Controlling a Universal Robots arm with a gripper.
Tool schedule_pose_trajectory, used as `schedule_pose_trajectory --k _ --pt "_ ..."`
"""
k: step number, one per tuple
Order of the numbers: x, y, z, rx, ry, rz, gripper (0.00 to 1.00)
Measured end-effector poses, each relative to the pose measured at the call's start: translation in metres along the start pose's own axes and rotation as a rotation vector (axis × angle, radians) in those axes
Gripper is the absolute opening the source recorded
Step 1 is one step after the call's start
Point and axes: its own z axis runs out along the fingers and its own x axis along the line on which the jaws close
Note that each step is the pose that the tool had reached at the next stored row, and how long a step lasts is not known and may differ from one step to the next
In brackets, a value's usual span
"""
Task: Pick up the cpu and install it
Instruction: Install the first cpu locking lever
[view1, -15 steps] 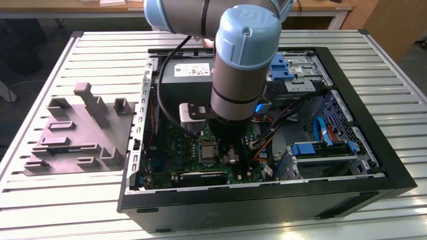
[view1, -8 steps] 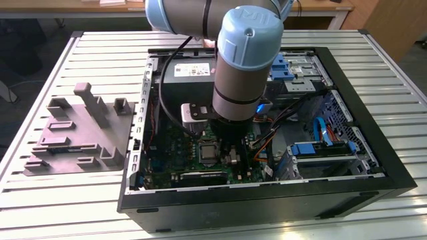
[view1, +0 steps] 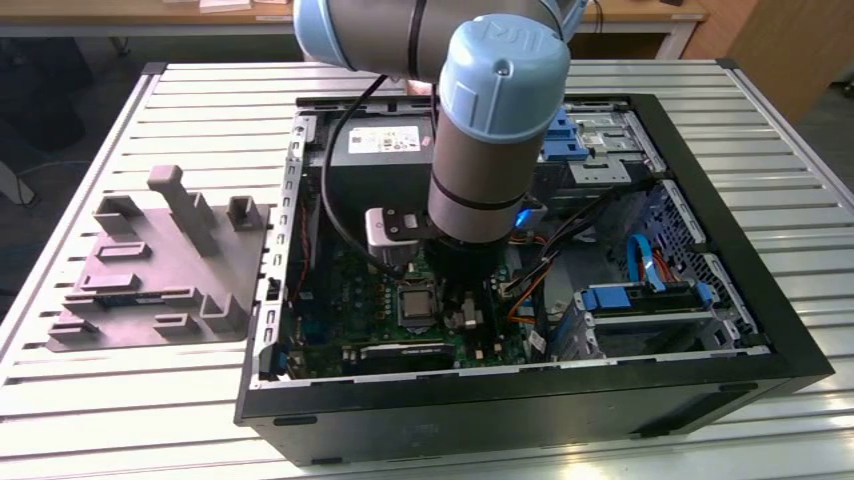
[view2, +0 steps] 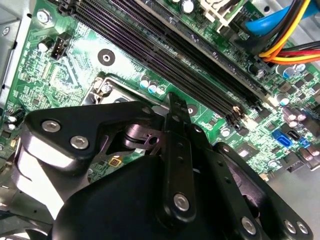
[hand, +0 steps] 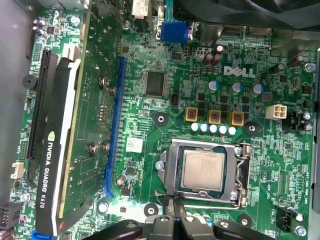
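Note:
The cpu (hand: 202, 170), a small square chip with a dull silvery top, lies flat inside the socket's shiny metal frame (hand: 170, 167) on the green motherboard. My gripper (hand: 173, 201) is just beside the socket's edge, fingertips together and nothing between them. In the second wrist view the black fingers (view2: 172, 112) come to one narrow point over the socket's corner (view2: 107, 87). In the exterior view the arm (view1: 487, 150) reaches down into the open computer case, with the socket (view1: 416, 302) just to the exterior view's left of the gripper body.
A graphics card (hand: 55, 150) stands upright in a slot beside the socket. Empty memory slots (view2: 165, 55) and orange and blue cables (view2: 280, 35) lie close to the gripper. The power-supply box (view1: 380, 150) fills the case's far end. A grey fixture (view1: 160, 260) sits outside the case.

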Motion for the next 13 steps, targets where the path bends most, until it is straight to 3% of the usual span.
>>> schedule_pose_trajectory --k 4,11,13 --pt "0.0 0.0 -0.0004 -0.0001 -0.0001 0.0 0.11" --pt "0.0005 0.0009 -0.0159 -0.0001 0.0 0.0 0.11" --pt "0.0004 0.001 -0.017 0.0 -0.0003 0.0 0.11"
